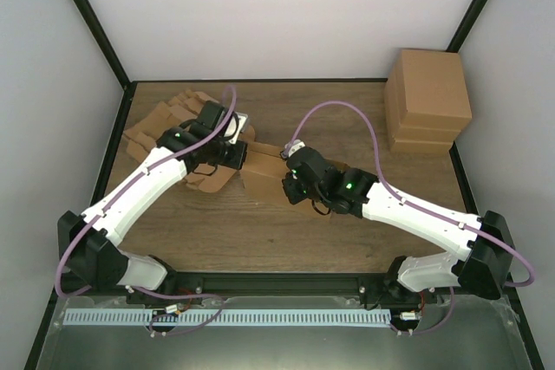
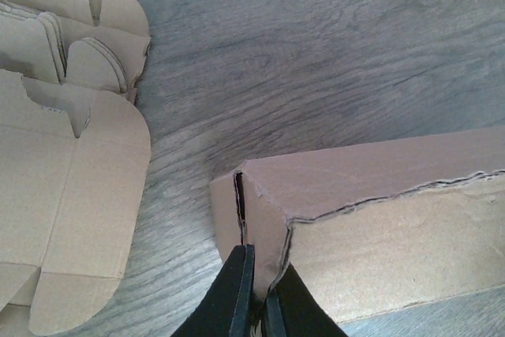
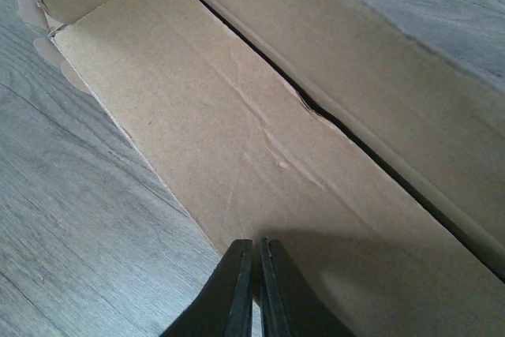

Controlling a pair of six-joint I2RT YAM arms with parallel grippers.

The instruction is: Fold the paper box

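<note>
The paper box (image 1: pixel 263 176), plain brown cardboard, lies mid-table between the two arms. In the left wrist view its end corner (image 2: pixel 268 195) shows a narrow slit between end wall and side panel. My left gripper (image 2: pixel 259 293) is shut on the end wall beside that corner, with cardboard pinched between the black fingers; from above it (image 1: pixel 236 156) sits at the box's left end. My right gripper (image 3: pixel 256 270) is shut, fingertips nearly touching, nothing between them, resting at the edge of a long flat panel (image 3: pixel 237 116). From above it (image 1: pixel 291 186) is over the middle of the box's length.
A ragged heap of cardboard blanks (image 1: pixel 156 132) lies at the left, partly under the left arm, and fills the left side of the left wrist view (image 2: pixel 63 163). A tall block of stacked boxes (image 1: pixel 427 101) stands at the back right. Walls enclose the table.
</note>
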